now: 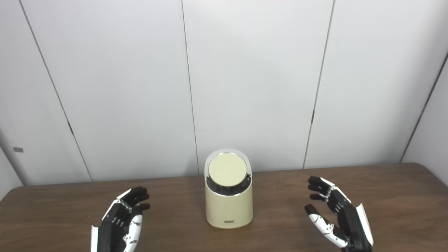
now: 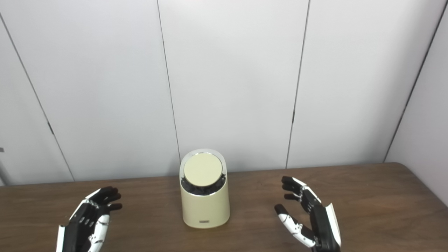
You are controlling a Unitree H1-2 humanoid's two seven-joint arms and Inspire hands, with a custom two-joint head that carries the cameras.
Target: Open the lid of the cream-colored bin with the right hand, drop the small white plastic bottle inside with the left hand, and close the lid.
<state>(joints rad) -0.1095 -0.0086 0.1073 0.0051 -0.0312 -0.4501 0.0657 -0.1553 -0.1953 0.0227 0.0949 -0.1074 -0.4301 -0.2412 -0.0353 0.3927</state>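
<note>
Pale wall panels (image 1: 252,80) rise behind a dark wooden table (image 1: 385,196). Nearest the camera, the left hand (image 1: 120,222) hovers with its fingers (image 1: 136,196) spread and holding nothing, well apart from the cream-colored bin (image 1: 229,206) on the bin's left. The right hand (image 1: 337,218) hovers on the bin's right, also well apart, its fingers (image 1: 320,187) loose and empty, palm turned toward the bin. Between the two hands the bin stands upright on the table. Its round lid (image 1: 227,171) tilts up at the back, with a dark gap below it. No small white bottle can be seen.
</note>
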